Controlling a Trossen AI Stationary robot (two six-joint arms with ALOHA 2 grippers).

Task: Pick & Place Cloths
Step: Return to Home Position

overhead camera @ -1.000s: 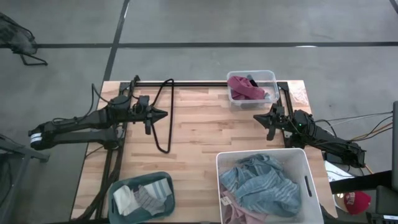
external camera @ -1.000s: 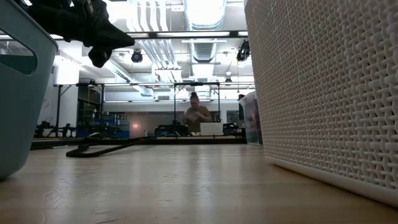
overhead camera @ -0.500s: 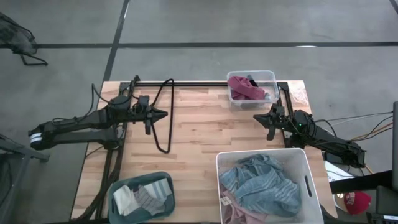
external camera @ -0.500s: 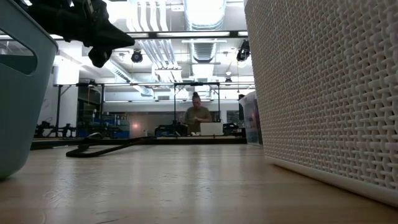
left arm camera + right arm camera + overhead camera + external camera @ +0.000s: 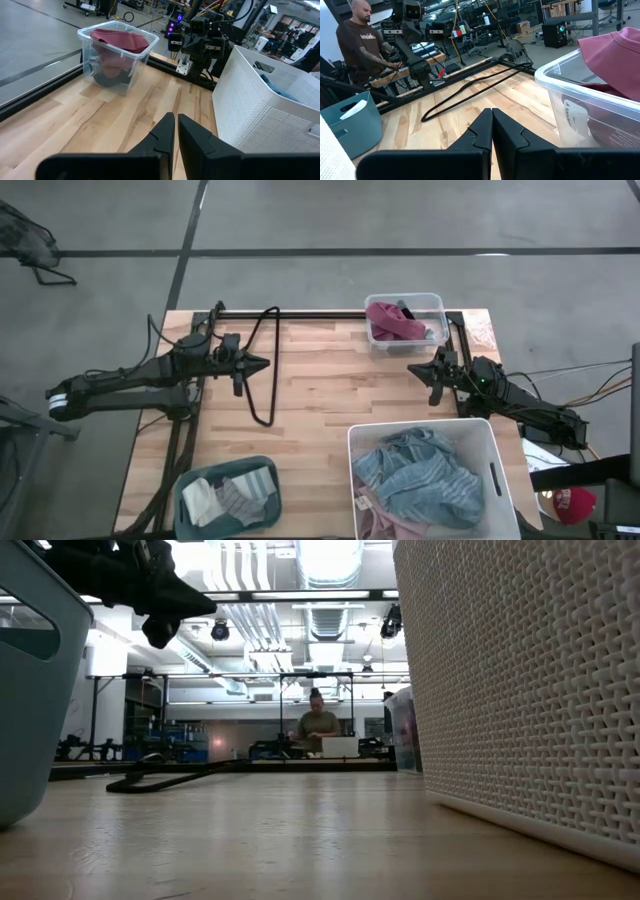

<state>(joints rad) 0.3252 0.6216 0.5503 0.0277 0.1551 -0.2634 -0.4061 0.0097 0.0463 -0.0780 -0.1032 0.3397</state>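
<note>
Blue-striped and pink cloths [image 5: 418,475] lie heaped in the white bin [image 5: 497,480] at the table's near right. Maroon and dark cloths [image 5: 395,320] fill the clear bin [image 5: 437,308] at the far edge, also in the left wrist view [image 5: 119,40] and right wrist view [image 5: 615,52]. White and grey socks [image 5: 228,498] sit in the teal bin [image 5: 272,510] at near left. My left gripper [image 5: 266,363] hovers shut over the table's left half [image 5: 176,122]. My right gripper [image 5: 412,367] hovers shut near the clear bin [image 5: 491,116].
A black cable [image 5: 262,370] loops across the wood between the arms. A black frame rail [image 5: 300,314] runs along the far edge. Bare wood lies at the table's middle [image 5: 330,395]. A person [image 5: 318,728] stands beyond the table.
</note>
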